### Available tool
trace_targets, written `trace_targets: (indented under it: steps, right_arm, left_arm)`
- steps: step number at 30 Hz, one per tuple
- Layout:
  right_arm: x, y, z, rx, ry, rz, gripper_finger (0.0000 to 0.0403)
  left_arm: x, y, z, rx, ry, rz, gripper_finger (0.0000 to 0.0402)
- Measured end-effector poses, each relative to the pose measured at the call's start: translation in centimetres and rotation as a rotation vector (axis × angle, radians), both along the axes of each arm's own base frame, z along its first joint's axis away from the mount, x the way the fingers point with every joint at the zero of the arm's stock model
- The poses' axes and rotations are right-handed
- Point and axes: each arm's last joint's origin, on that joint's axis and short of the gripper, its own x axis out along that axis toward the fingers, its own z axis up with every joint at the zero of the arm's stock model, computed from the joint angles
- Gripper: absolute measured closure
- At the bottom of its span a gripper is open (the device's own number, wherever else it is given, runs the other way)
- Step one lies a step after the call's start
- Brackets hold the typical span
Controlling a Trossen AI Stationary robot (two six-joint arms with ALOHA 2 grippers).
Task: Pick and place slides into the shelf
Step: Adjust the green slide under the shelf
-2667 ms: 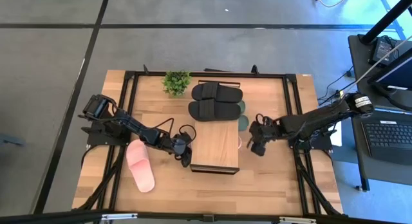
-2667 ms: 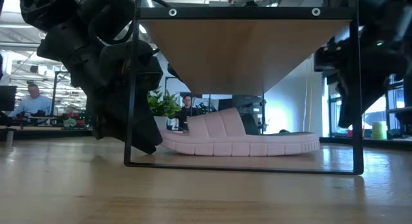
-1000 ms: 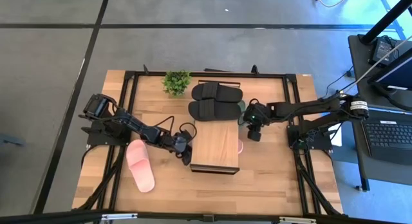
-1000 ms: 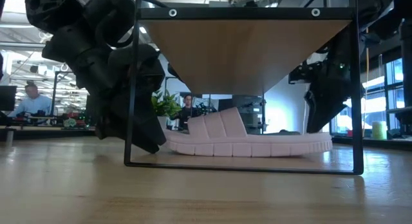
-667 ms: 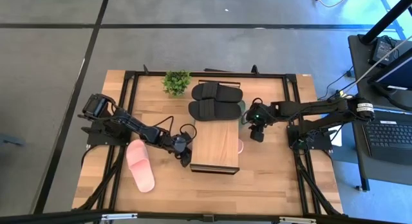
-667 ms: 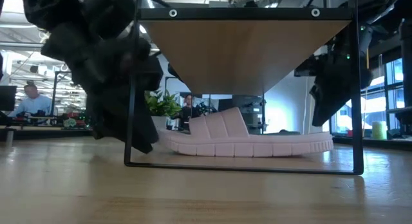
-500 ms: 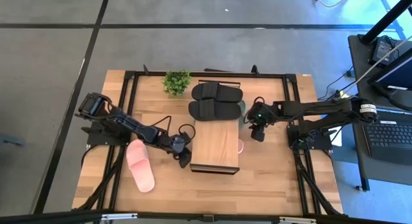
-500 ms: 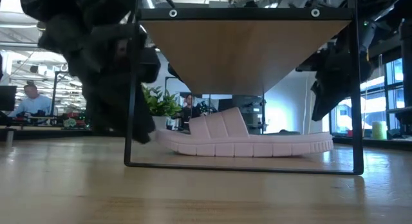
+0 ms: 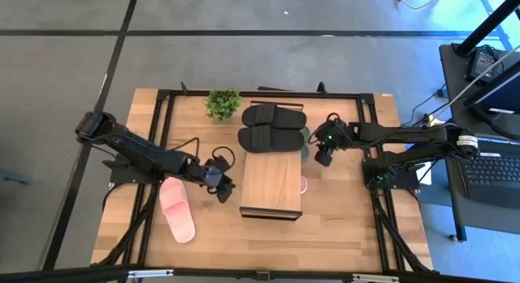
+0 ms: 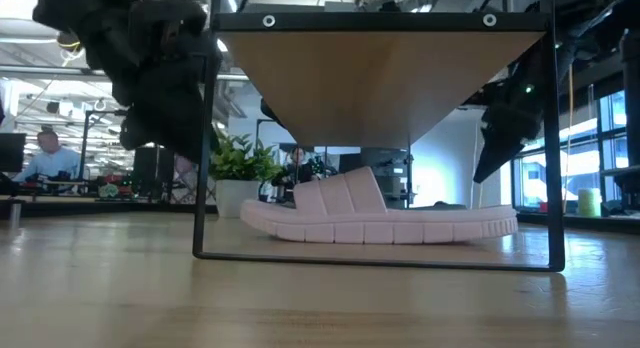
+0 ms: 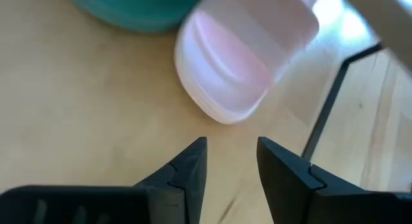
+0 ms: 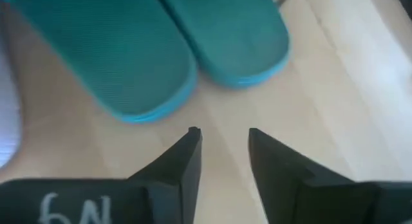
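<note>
The shelf [image 9: 272, 185] stands mid-table, with a pair of black slides [image 9: 272, 127] on the far end of its plank. One pale pink slide [image 10: 380, 218] lies sole down on the table under the shelf. The other pink slide [image 9: 177, 210] lies on the table to the shelf's left. Two dark green slides [image 12: 109, 56] lie side by side on the table at the shelf's far right. My left gripper [image 11: 232, 147] hovers open, left of the shelf, facing the end of the pink slide [image 11: 225, 63] beneath it. Above the green slides, my right gripper [image 12: 222, 134] is open and holds nothing.
A small potted plant [image 9: 223, 104] stands at the far edge, left of the black slides. The shelf's thin dark legs [image 10: 205, 188] stand close to my left gripper. Bare tabletop [image 9: 268, 238] lies between the shelf and the near edge.
My left gripper has risen off the table and drawn back from the shelf toward the table's left edge. My right gripper has risen a little and shifted toward the far edge, over the green slides. The pink slide under the shelf has shifted a little to the right.
</note>
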Motion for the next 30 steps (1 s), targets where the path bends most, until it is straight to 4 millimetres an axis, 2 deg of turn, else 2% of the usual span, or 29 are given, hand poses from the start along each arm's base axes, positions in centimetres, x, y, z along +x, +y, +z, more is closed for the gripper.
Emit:
trace_targets:
  steps: [3, 7, 13, 20, 30]
  right_arm:
    - [0.1, -1.4, -0.2, -0.014, 0.004, 0.020, 0.0273]
    - [0.4, -2.9, -0.6, 0.011, -0.023, 0.148, 0.0273]
    - [0.4, -5.1, -1.0, -0.003, -0.065, 0.163, 0.0273]
    - [-0.5, -6.2, -2.8, 0.004, -0.040, 0.158, 0.0273]
    - [-0.4, -6.5, -4.3, 0.049, -0.031, 0.167, 0.0273]
  left_arm:
    - [-0.3, 0.2, 0.9, 0.032, -0.039, 0.008, 0.0274]
    - [-0.6, 0.3, 1.5, 0.039, -0.069, 0.020, 0.0274]
    - [-0.7, 0.0, 1.6, 0.048, -0.075, 0.018, 0.0274]
    - [-0.9, -0.6, 1.6, 0.080, -0.084, 0.017, 0.0274]
    - [-1.0, -0.7, 1.5, 0.087, -0.071, 0.015, 0.0274]
